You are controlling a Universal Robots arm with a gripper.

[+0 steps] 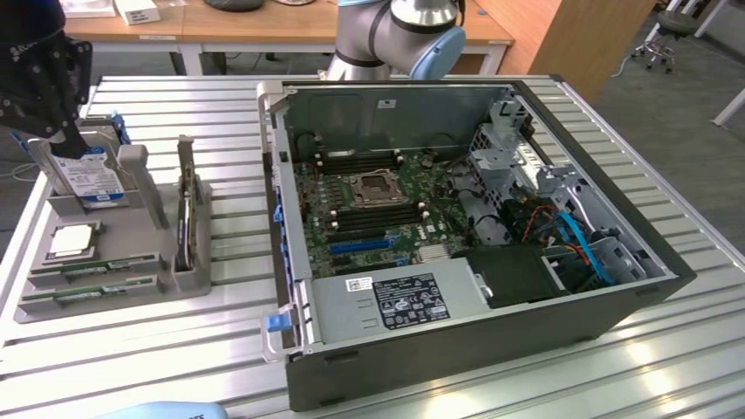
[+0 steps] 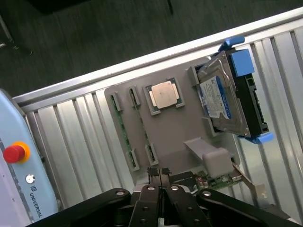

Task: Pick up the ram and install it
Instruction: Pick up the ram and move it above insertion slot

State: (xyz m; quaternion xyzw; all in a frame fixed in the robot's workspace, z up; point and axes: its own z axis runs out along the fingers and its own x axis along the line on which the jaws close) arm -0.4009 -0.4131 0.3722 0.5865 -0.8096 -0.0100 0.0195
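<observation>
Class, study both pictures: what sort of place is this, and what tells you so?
Probably a robotics lab for computer assembly: a robot arm behind an open computer case on a slatted metal table, a grey tray holding a hard drive, and wooden desks beyond.

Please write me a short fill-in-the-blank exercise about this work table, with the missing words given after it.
1. ____ ram sticks lie in slots of the grey holder.
2. The hard drive standing in that holder has a ____ label.
3. The gripper above the holder is ____ and holds nothing.
4. The computer case lies with its side ____, so the motherboard shows.

Missing words: Two; blue; shut; open.
</observation>
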